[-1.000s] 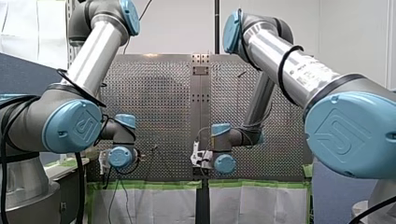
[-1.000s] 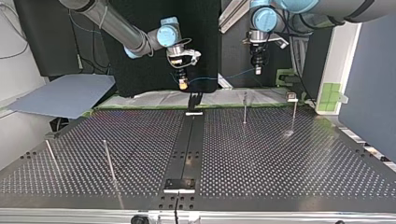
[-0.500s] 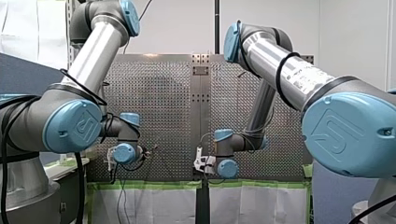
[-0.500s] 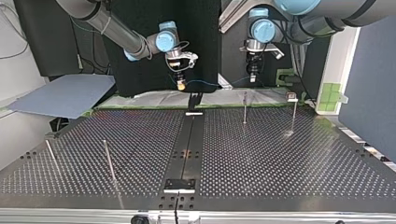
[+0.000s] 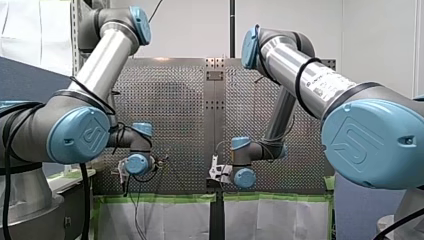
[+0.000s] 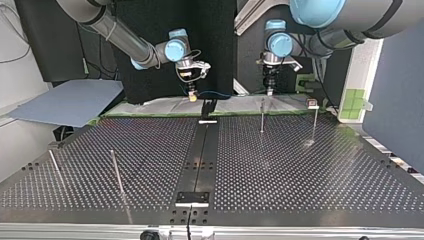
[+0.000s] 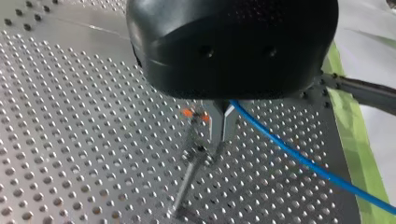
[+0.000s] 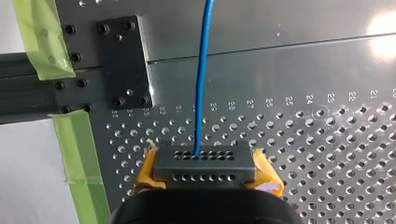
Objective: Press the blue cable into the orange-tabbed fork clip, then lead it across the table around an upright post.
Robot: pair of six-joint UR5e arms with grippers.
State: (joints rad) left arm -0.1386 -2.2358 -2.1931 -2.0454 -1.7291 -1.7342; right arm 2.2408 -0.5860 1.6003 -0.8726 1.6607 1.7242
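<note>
The left black gripper (image 7: 222, 134) pinches the thin blue cable (image 7: 299, 158) near the orange-tabbed fork clip (image 7: 194, 114); the right yellow-padded gripper (image 8: 204, 166) clamps it too.

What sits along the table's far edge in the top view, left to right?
Grey-blue flat sheet, my right gripper, thin blue cable, my left gripper, thin upright metal post, green square patches.

Thin blue cable (image 8: 201, 84) (straight, aloft)

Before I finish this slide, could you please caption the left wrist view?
My left gripper holds the blue cable just beside the orange-tabbed fork clip, above the perforated table.
</note>
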